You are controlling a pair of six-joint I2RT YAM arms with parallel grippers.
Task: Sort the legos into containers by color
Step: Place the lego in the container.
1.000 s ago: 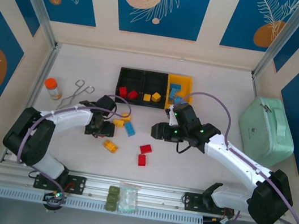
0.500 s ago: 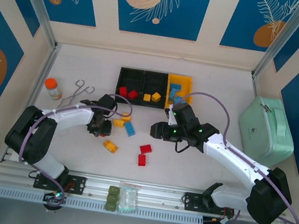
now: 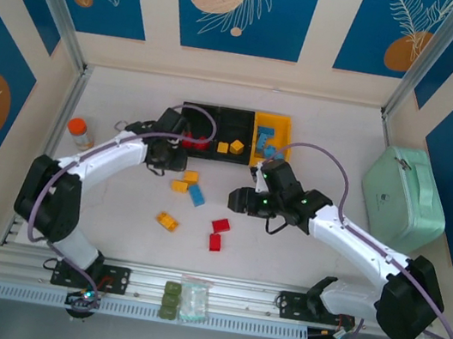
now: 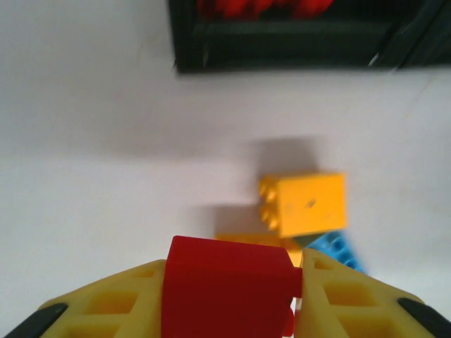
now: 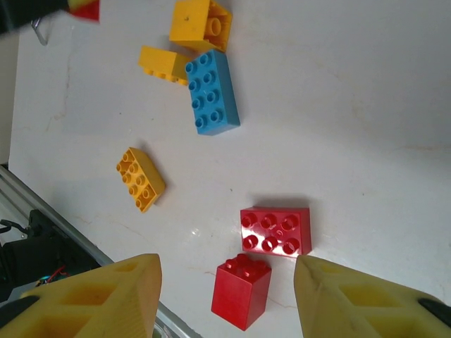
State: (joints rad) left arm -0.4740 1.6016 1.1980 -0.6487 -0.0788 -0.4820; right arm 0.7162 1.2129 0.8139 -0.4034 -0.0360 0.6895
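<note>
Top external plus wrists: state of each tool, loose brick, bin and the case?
left tool: shut on red brick
right tool: open, empty
loose red bricks: on table, unsorted
blue brick: on table, studs up
left black bin: holds red bricks
middle black bin: holds yellow bricks
yellow bin: holds blue bricks
mint case: closed

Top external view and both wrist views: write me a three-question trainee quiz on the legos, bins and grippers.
1. True or false: the left gripper is shut on a red brick.
2. Which bin holds the blue bricks? A) left black B) middle black C) yellow bin
3. Fill in: ___ loose red bricks lie below the open right gripper.
Key: 1 true; 2 C; 3 two.
</note>
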